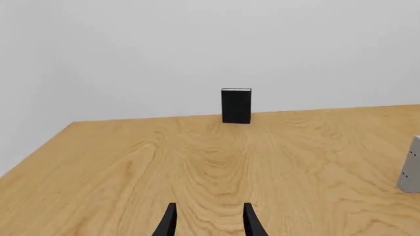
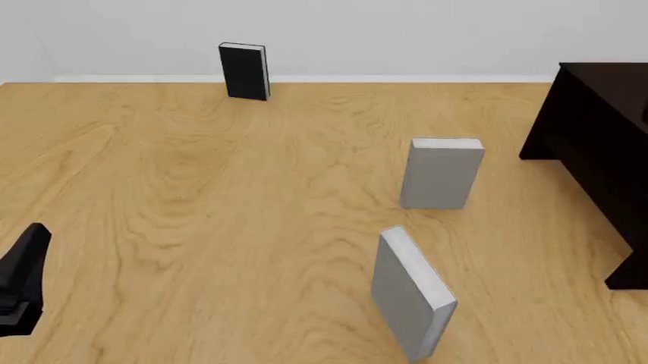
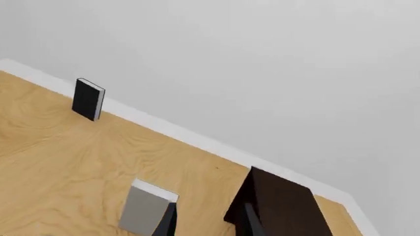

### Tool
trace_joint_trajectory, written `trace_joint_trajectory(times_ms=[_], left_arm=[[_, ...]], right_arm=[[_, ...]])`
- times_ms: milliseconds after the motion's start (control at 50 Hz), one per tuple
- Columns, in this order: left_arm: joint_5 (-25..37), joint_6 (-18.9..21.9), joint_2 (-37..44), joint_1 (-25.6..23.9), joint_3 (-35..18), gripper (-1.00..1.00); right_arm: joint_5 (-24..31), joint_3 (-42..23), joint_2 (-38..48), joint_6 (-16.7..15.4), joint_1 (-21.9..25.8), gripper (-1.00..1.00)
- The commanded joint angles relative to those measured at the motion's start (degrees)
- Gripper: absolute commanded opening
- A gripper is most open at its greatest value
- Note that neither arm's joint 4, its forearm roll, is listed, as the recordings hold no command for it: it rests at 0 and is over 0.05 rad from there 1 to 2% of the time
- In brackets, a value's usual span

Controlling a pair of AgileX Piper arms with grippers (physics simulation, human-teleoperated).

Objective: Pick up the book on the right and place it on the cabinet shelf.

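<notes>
A wooden table (image 2: 202, 197) meets a pale wall, and nearest the camera stands a larger grey book (image 2: 410, 292), with the left gripper (image 1: 208, 221) low at the near left, released and empty. Farther on, right of centre, the book (image 2: 441, 173) stands upright near the dark cabinet (image 2: 597, 129); the right gripper (image 3: 208, 221), fingers parted, holds nothing. A black book (image 2: 244, 70) stands at the far edge.

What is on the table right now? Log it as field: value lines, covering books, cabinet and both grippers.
target: far grey book, upright, apart from the cabinet on its right
other books: near grey book, upright; black book, upright at the table's far edge
shelf: dark cabinet on the right
left gripper: open, empty
right gripper: open, empty
progress: target not yet grasped
</notes>
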Motion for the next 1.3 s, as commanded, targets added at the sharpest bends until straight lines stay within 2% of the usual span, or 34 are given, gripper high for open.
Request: trace_joint_trajectory(times_ms=[20, 300, 440, 500, 600, 640, 760, 780, 880, 960, 980, 1060, 1140, 1220, 1300], left_arm=[[0.17, 0.55, -0.06, 0.14, -0.02, 1.00], [0.64, 1.07, -0.06, -0.37, 0.33, 1.00], [0.80, 0.97, -0.06, -0.39, 0.14, 1.00], [0.73, 0.84, -0.06, -0.84, 0.11, 1.00], [0.70, 0.51, -0.06, -1.49, 0.23, 1.00], [0.80, 0.32, -0.06, -1.63, 0.12, 1.00], [1.15, -0.12, -0.05, -2.06, 0.29, 1.00], [1.17, -0.13, -0.05, -2.11, 0.31, 1.00], [1.56, -0.52, -0.05, -2.15, 0.38, 1.00], [1.70, -0.29, -0.05, -2.04, 0.20, 1.00], [1.78, -0.24, -0.05, -2.16, 0.20, 1.00], [2.01, -0.14, -0.05, -2.60, 0.34, 1.00], [2.10, -0.12, -0.05, -2.60, 0.12, 1.00], [2.07, -0.03, -0.05, -2.52, 0.23, 1.00], [2.12, -0.03, -0.05, -2.73, 0.25, 1.00]], right_arm=[[3.17, -11.16, 9.50, -8.58, 2.87, 1.00], [9.50, -23.94, 21.50, -21.46, 6.83, 1.00], [13.95, -30.20, 26.89, -26.17, 8.08, 1.00], [15.91, -32.26, 29.22, -29.53, 8.74, 1.00], [18.22, -35.52, 32.51, -32.42, 9.25, 1.00], [19.91, -37.67, 34.03, -32.49, 9.40, 1.00], [22.42, -42.65, 38.24, -36.34, 9.54, 1.00], [23.39, -44.88, 39.51, -35.78, 9.54, 1.00], [26.43, -49.13, 43.48, -38.61, 8.67, 1.00], [30.11, -54.13, 47.19, -39.62, 7.71, 1.00], [30.65, -54.31, 47.63, -41.00, 7.95, 1.00], [33.71, -58.99, 51.03, -43.35, 6.78, 1.00], [39.53, -65.85, 54.98, -43.49, 6.30, 1.00], [43.85, -70.03, 57.72, -44.49, 5.74, 1.00], [49.17, -77.42, 62.05, -43.61, 5.75, 1.00]])
